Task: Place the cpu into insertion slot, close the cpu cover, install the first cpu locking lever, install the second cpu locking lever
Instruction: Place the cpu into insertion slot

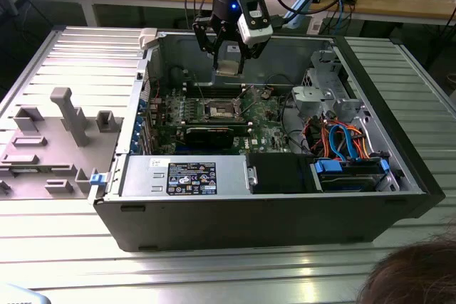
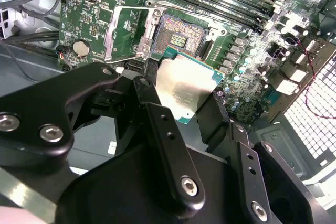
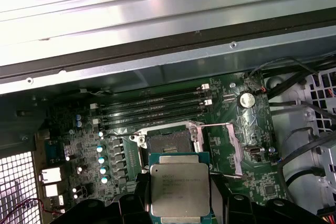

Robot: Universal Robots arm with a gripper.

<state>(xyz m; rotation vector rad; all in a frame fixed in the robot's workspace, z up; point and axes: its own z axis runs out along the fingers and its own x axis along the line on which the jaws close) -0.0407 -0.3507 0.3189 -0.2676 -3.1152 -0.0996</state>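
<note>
From my station I see the gripper (image 1: pixel 229 70) hanging inside the open computer case (image 1: pixel 249 226), close to its far wall in the exterior view, and its jaws are about half open and clamped on the cpu (image 1: pixel 228 67). In the second wrist view the black fingers (image 2: pixel 165 135) press on opposite edges of the chip (image 2: pixel 181 90), one on each side, and its pale metal top catches the light. In the first wrist view the same chip (image 3: pixel 180 190) sits square between the finger tips with its printed face towards the camera. I read it as held in the air above the motherboard (image 1: pixel 267 115), clear of the board and not seated anywhere. The insertion slot (image 3: pixel 170 144) lies bare and dark just past the chip's edge in that view, with its silvery rim showing, and nothing rests in it. In the exterior view the slot (image 1: pixel 222 109) is nearer the camera than the gripper, towards the middle of the board. The cpu cover (image 3: pixel 223 148) is swung off the slot and lies to its side, the side where the coin cell (image 3: pixel 245 99) sits; green board shows through its cut-out middle. I cannot tell how steeply it stands. The long memory slots (image 3: pixel 152 111) run beside the socket on its other flank. The case rests on a slatted metal table (image 1: pixel 214 268), with a grey fixture tray (image 1: pixel 50 133) right up against it at the exterior view's left, and a person's head (image 1: pixel 413 275) is at the near corner.
</note>
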